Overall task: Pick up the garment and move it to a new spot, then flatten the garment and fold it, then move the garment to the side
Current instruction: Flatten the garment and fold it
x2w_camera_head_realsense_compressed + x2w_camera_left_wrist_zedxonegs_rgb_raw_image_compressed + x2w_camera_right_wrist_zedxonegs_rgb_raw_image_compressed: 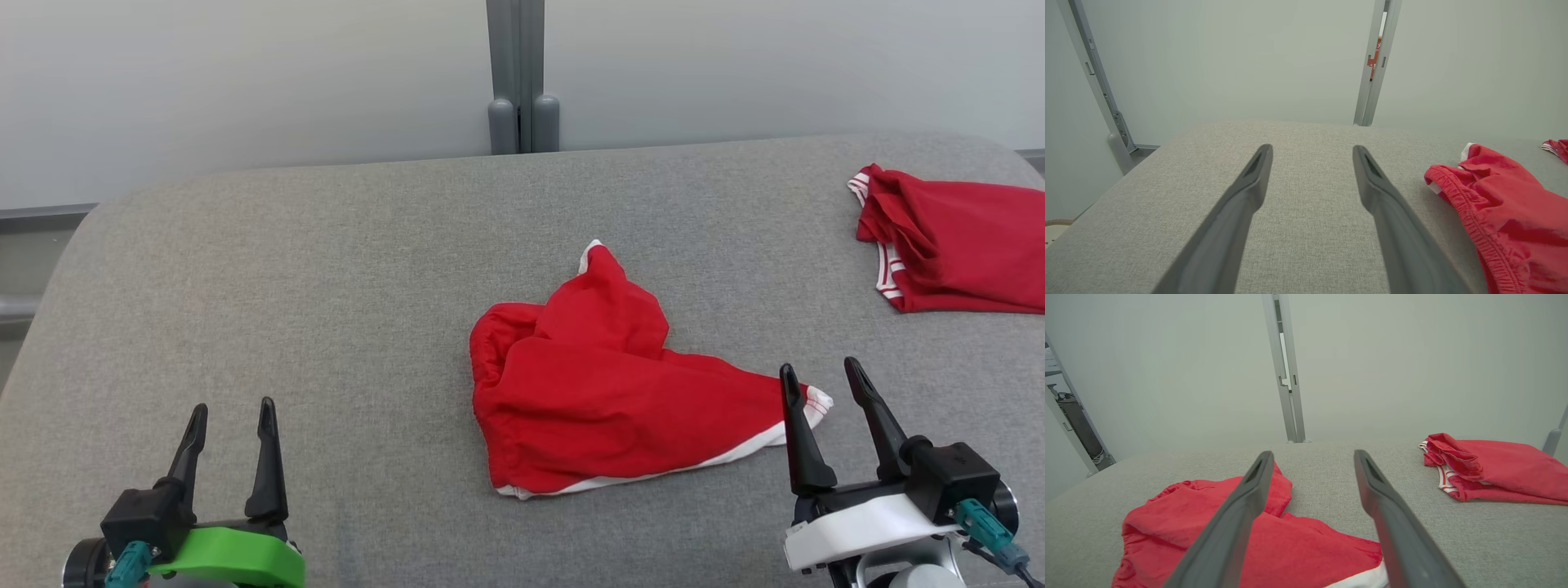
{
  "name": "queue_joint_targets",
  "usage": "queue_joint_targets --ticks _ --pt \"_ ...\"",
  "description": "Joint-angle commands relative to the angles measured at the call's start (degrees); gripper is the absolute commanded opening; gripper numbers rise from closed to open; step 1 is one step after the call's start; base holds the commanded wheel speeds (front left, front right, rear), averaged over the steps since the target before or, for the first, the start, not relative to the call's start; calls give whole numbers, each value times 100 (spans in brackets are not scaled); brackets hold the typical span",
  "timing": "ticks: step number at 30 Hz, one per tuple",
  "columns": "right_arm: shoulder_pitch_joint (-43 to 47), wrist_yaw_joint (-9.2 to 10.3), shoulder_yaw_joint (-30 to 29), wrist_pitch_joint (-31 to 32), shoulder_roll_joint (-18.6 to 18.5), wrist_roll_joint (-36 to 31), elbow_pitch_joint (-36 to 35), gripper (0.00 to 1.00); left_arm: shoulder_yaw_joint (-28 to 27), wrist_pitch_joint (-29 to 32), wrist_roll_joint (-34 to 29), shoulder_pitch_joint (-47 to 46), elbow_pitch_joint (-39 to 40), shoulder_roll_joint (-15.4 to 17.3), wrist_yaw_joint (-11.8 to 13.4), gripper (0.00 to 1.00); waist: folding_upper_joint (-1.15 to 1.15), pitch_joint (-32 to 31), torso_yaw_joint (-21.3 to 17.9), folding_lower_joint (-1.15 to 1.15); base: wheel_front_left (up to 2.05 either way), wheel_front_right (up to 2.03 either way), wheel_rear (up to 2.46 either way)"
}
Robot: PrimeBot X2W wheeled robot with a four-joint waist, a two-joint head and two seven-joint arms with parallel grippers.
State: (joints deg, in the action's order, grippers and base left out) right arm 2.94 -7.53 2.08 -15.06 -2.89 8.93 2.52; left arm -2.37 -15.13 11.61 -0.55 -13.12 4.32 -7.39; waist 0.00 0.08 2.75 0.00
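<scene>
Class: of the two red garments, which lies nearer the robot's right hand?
The crumpled centre garment; its white-trimmed corner lies beside the right hand. The other garment lies far back right.

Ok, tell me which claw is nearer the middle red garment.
Right. The right claw is at the white-trimmed corner of the garment; the left claw stands apart, to its left.

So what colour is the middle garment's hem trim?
The trim is white; head view shows it best.
</scene>
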Motion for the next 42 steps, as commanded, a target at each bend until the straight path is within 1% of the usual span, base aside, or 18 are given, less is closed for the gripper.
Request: queue_joint_targets --ticks 1,14,36,39,42 --pt "36 10 -17 -14 -3 -46 28 100 -23 2 -13 91 -6 29 -19 100 0 -8 0 0 0 0 0" --pt "47 10 -34 -14 -3 -69 228 100 -7 2 -110 138 -3 1 -19 100 0 -65 5 0 0 0 0" --pt "13 10 -45 -14 -2 -36 297 100 11 2 -93 135 -26 10 -20 100 0 -57 0 0 0 0 0" --pt "-14 10 -55 -14 -2 -33 310 100 47 2 -87 133 -23 11 -20 100 0 -34 -4 0 0 0 0" --pt "-79 10 -60 -14 -4 -61 335 100 203 2 -68 117 -67 35 -20 100 0 17 -8 0 0 0 0"
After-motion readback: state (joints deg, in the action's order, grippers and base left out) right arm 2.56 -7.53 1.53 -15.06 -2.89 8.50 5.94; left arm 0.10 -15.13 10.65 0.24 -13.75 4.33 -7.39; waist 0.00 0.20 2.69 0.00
